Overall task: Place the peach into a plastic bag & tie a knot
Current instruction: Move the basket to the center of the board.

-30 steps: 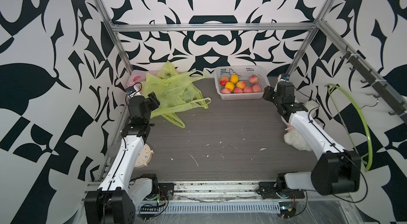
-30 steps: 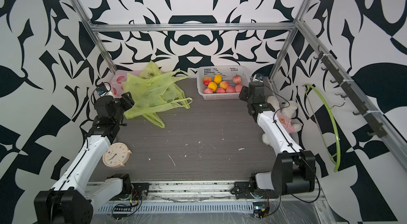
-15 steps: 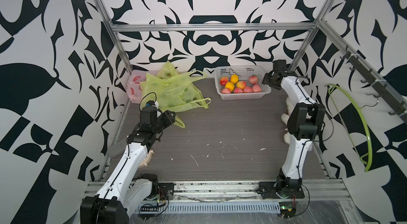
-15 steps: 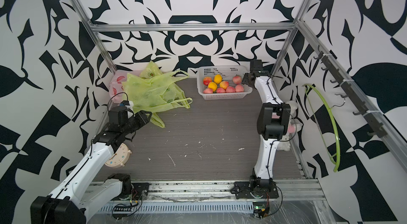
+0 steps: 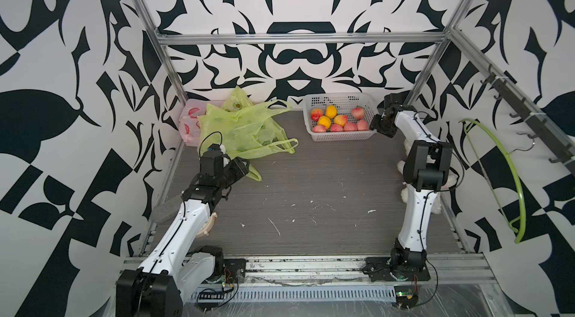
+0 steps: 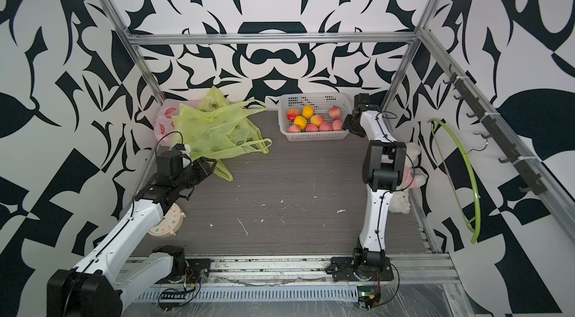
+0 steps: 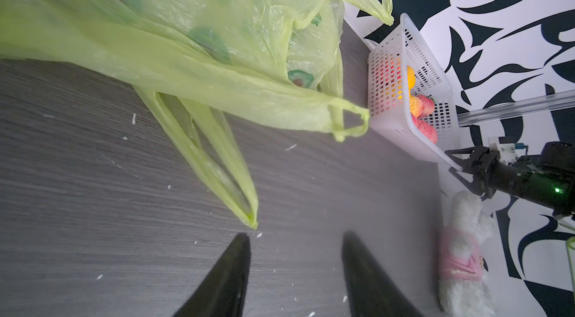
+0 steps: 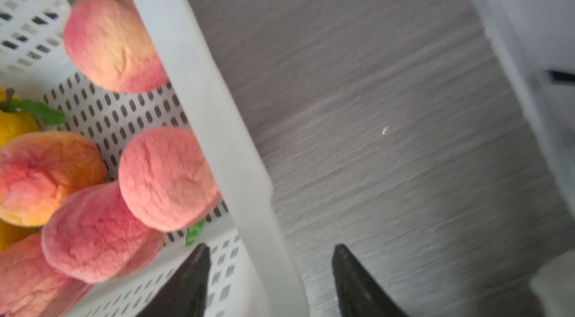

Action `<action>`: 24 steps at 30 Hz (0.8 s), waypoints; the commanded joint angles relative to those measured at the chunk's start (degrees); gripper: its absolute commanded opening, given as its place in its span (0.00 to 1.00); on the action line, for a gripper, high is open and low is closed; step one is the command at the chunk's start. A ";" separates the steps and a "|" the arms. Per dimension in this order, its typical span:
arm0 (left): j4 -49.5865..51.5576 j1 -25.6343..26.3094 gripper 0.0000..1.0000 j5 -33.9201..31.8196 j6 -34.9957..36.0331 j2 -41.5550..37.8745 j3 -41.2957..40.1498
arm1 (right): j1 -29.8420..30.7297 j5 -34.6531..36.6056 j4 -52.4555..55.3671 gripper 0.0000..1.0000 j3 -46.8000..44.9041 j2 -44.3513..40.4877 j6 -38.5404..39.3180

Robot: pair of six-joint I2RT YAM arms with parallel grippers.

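Walls: black-and-white pattern around a grey table (image 5: 311, 194).
Peach (image 8: 168, 178): in the basket (image 5: 342, 137) at the far right, against its wall, among other fruit.
Bag (image 5: 242, 131): green, crumpled at the far left, handles trailing onto the table.
Right claw (image 8: 270, 272): jaws apart and empty, over the basket rim, near the peach; contact unclear.
Left claw (image 7: 295, 268): jaws apart, empty, just short of a bag handle (image 7: 245, 209).
Peach handling: looks light, soft and matte; likely gives under pressure, so grip across its middle.
Bag handling: thin, limp, probably slippery; pinch a handle loop.

black-and-white patterned walls (image 5: 295, 4) enclose a grey wood-grain floor (image 5: 311, 181)
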State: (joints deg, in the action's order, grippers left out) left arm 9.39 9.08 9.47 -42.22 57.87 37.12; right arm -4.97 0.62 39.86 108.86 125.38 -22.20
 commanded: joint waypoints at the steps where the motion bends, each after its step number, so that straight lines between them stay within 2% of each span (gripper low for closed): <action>1: -2.30 0.32 0.52 0.81 -0.14 1.17 1.90 | 0.69 -1.85 -2.13 0.57 -5.40 -6.95 -2.07; 8: -3.91 1.51 0.51 -2.18 -0.50 0.46 2.60 | 4.38 -2.29 -4.34 0.53 -18.83 -15.39 -4.48; 11: -4.60 1.81 0.51 -2.72 -0.42 0.39 3.15 | 8.02 -1.06 -5.34 0.52 -25.74 -20.75 -6.11; 19: -6.00 4.94 0.51 -4.20 0.02 4.40 5.34 | 22.82 3.42 -8.97 0.52 -46.53 -39.04 -16.97; 24: -6.72 9.22 0.51 -5.60 1.29 9.41 8.46 | 33.74 6.88 -4.54 0.56 -50.92 -49.62 -22.05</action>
State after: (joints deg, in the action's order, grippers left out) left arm 3.88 16.58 5.13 -42.26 65.25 43.13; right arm 25.56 3.36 33.19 58.24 81.08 -39.35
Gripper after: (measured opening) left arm 0.507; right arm 0.563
